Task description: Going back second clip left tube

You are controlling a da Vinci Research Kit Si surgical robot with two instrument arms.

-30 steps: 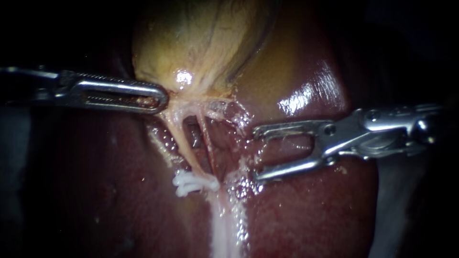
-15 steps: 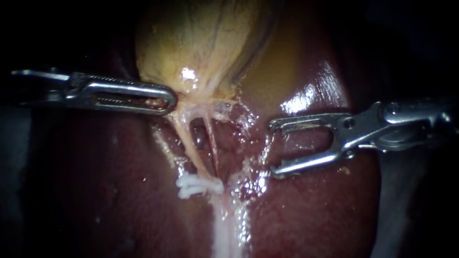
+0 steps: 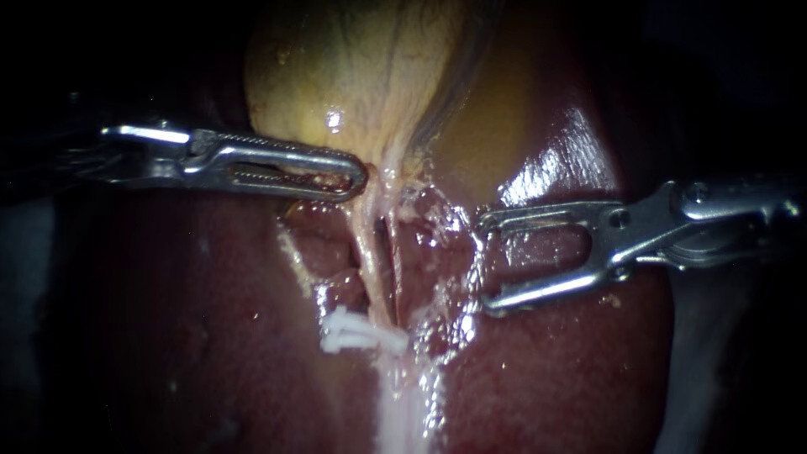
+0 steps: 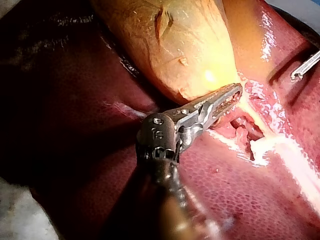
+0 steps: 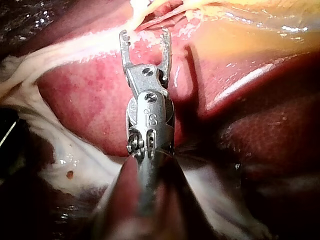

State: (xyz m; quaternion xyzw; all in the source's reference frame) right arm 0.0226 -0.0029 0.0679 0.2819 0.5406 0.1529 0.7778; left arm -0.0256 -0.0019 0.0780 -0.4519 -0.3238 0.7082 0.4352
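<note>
Over the last second the right instrument (image 3: 485,262) has drawn back towards its own side. Its jaws now stand wide apart and empty over the liver (image 3: 546,370), clear of the tubes. Meanwhile the left instrument (image 3: 357,175), its jaws clamped on the neck of the gallbladder (image 3: 361,76), has carried that tissue across, so the left tube (image 3: 367,252) and the thinner red right tube (image 3: 389,261) now run straighter and closer together. The white clip (image 3: 357,335) sits at the foot of the left tube, apart from both instruments. The retreat looks well under way, with the clip left seated. The endoscope alone shows both tubes and the clip together. The left wrist view shows the toothed jaws pinched at the gallbladder's edge. The right wrist view confirms that nothing lies between the spread jaws, whose tips stop short of the pale strand ahead.
</note>
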